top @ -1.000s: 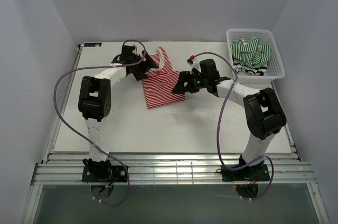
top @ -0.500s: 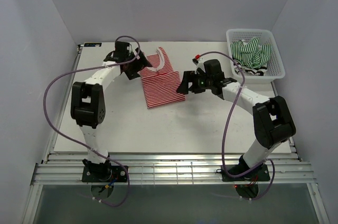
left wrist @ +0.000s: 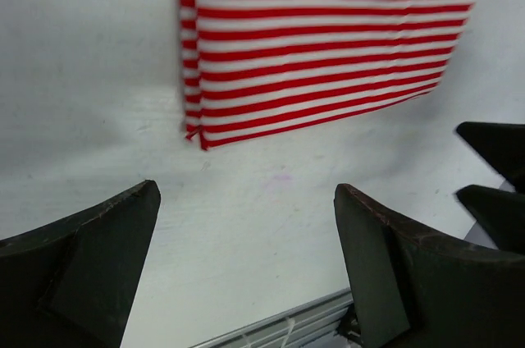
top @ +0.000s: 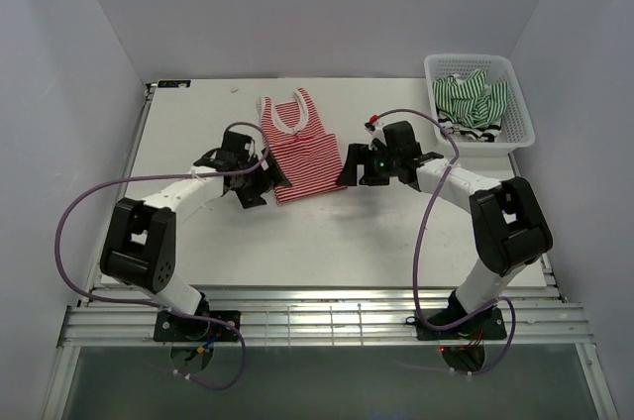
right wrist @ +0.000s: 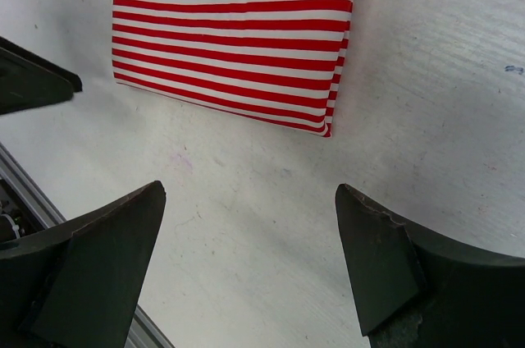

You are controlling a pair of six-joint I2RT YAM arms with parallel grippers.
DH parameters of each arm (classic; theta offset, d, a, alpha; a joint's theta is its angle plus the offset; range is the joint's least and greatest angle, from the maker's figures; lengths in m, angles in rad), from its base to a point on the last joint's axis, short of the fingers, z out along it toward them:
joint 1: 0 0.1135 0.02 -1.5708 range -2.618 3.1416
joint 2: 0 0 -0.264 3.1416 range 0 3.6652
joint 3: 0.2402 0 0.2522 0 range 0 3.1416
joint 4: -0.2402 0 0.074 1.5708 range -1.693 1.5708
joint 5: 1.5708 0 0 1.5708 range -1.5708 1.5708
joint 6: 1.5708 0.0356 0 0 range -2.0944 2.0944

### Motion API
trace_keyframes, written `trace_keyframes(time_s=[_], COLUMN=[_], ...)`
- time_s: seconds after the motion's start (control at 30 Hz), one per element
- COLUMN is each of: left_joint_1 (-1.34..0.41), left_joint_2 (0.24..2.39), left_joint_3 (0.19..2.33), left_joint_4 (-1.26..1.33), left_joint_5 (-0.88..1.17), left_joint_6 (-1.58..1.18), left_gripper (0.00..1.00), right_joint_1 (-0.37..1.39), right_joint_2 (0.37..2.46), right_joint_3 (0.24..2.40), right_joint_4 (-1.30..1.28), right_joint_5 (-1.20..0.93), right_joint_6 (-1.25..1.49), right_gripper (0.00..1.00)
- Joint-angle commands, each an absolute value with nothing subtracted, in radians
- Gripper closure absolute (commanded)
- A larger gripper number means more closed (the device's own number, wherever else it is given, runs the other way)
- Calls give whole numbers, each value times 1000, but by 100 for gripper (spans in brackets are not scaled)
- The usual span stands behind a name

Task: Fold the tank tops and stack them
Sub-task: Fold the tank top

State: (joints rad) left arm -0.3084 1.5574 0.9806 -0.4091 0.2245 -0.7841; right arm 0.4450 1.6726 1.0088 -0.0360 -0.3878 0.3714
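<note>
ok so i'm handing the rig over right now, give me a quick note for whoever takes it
Left pincer: open, empty, beside the near left corner of the red-and-white striped cloth tank top.
Right pincer: open, empty, by its near right corner.
Green-and-white striped top and black-and-white striped top: crumpled in the white plastic lattice basket, far right.
Done: red top laid flat on the white table, straps far side.
Left: finish folding it, then fold the other two and stack all three.
</note>
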Motion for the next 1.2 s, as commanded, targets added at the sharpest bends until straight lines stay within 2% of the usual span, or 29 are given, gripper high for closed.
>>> trace_keyframes(time_s=[0.0, 0.17, 0.5, 0.63, 0.67, 0.77, 0.97, 1.0, 1.1, 1.17], left_joint_1=[-314, -313, -311, -308, -307, -304, -299, -298, -288, -287], left_joint_2=[1566, 1598, 1701, 1738, 1747, 1767, 1799, 1802, 1810, 1812], left_joint_3=[933, 890, 902, 905, 905, 900, 907, 907, 910, 913], left_joint_4=[-396, -344, -311, -304, -304, -296, -295, -293, -298, -298], left_joint_5=[250, 262, 242, 245, 248, 253, 261, 262, 267, 268], left_joint_6=[-808, -816, -825, -828, -828, -833, -833, -833, -831, -825], left_gripper=[2, 2, 25, 41, 51, 63, 79, 82, 99, 100], right_joint_1=[440, 440, 439, 436, 436, 434, 433, 433, 433, 428], right_joint_2=[1696, 1726, 1776, 1796, 1804, 1818, 1859, 1873, 1893, 1908], right_joint_3=[1005, 1000, 1003, 1005, 1008, 1012, 1032, 1041, 1048, 1048], right_joint_4=[-23, -15, -12, 15, 17, 28, 49, 51, 51, 51], right_joint_5=[-393, -403, -405, -399, -390, -379, -370, -373, -350, -331], right_joint_6=[379, 385, 400, 419, 431, 454, 515, 518, 534, 546], right_gripper=[10, 10, 10, 9, 9, 6, 0, 5, 12, 17])
